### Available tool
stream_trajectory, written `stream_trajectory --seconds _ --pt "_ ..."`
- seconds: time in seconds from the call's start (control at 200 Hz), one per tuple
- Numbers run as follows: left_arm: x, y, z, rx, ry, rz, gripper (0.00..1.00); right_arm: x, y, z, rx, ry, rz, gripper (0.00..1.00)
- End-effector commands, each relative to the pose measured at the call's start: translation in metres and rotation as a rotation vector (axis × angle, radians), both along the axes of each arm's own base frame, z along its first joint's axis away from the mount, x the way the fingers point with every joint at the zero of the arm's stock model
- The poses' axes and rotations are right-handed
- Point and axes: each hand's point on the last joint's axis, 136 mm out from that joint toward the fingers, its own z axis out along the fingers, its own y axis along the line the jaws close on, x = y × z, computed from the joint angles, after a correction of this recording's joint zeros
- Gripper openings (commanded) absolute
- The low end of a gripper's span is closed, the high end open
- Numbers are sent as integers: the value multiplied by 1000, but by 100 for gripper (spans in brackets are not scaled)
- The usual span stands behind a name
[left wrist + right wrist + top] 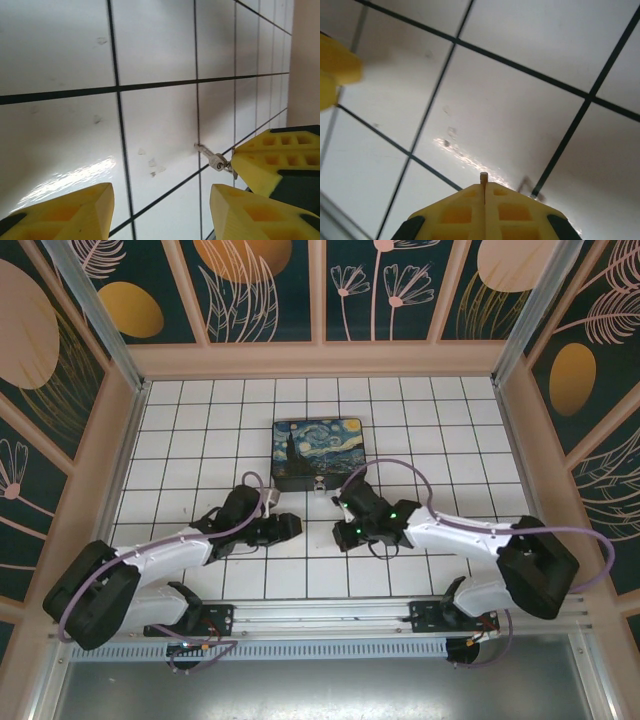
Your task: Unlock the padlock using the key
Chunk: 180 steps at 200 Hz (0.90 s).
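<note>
Right pincer [484, 186] pinched shut on key [214, 159], tip poking out; left pincer [160, 194] gaping, empty — padlock [318, 483] at near edge of painted box [318, 440], so best steady it with left, then bring key in slow and square.

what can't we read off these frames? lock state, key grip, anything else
- padlock, top view: too small to tell whether the shackle is open or shut.
- key, left wrist view: its gripped end is hidden between the shut fingers of the right gripper; the teeth are too small and blurred.
- left gripper, left wrist view: open, with the fingers cut off by the bottom edge.
</note>
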Motion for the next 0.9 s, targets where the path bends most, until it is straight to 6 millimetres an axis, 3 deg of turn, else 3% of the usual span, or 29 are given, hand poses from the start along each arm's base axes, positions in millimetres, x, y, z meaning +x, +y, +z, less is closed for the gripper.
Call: stream_trajectory --seconds 0.0,0.145,0.275,0.425,0.601,0.726,0.896 --pt "1 -28 26 -137 -28 -52 53 -3 7 17 131 10 44 5" --pt "6 -51 54 -318 -30 -74 48 -2 5 33 249 12 56 5" --pt "12 -59 59 -342 -35 -87 42 -3 7 50 374 22 79 5" --pt "12 -67 68 -393 -35 -106 37 7 7 51 383 42 30 5" --pt "3 -69 58 -298 -100 -167 35 31 11 52 349 68 -84 5" --pt "0 -77 62 -299 -114 -197 32 42 14 50 305 79 -142 5" --pt "-2 -76 48 -275 -92 -200 27 51 19 55 291 86 -187 5"
